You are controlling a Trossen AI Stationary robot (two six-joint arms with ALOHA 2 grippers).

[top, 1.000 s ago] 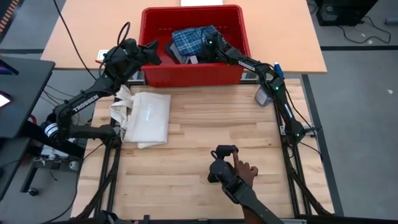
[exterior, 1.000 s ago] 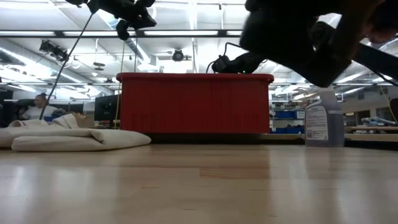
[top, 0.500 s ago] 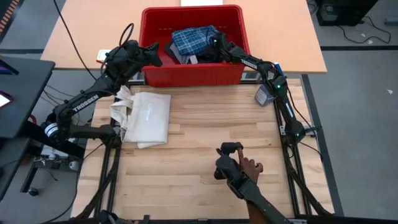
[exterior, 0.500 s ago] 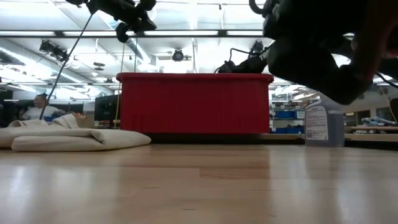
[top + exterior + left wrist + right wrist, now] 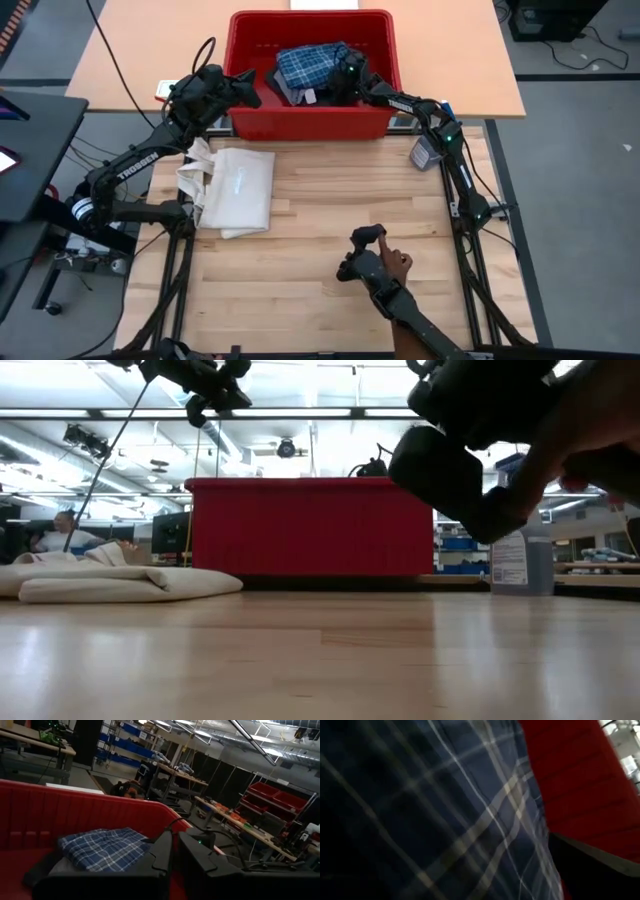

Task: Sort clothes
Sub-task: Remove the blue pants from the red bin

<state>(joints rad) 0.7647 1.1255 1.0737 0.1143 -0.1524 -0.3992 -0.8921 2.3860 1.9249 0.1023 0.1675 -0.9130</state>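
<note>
A red bin (image 5: 310, 125) at the table's far edge holds the clothes. A blue-and-white plaid cloth (image 5: 305, 62) lies on top of dark grey and black fabric (image 5: 283, 88). My right gripper (image 5: 342, 80) reaches into the bin from the right, open, right at the plaid cloth (image 5: 445, 820), which fills its wrist view. One of its fingers shows at the right edge of that view. My left gripper (image 5: 252, 97) hovers shut and level over the bin's left rim (image 5: 50, 810), empty, pointing at the plaid cloth (image 5: 100, 847). My right gripper stands against the right side of the plaid cloth in the bin. I cannot tell whether its fingers touch the cloth, because the arm hides them in the high view and the wrist view shows only one of them.
A folded white tote bag (image 5: 235, 188) lies on the table's left part, near the left arm. A spray bottle (image 5: 425, 153) stands at the right edge by the bin. A person's hand with a black device (image 5: 378, 262) hovers over the near middle and looms large in the low view (image 5: 480, 450).
My right gripper has moved a little sideways in the bin, closer to the plaid cloth, and stays open. The person's hand with the black device has shifted about over the near part of the table.
</note>
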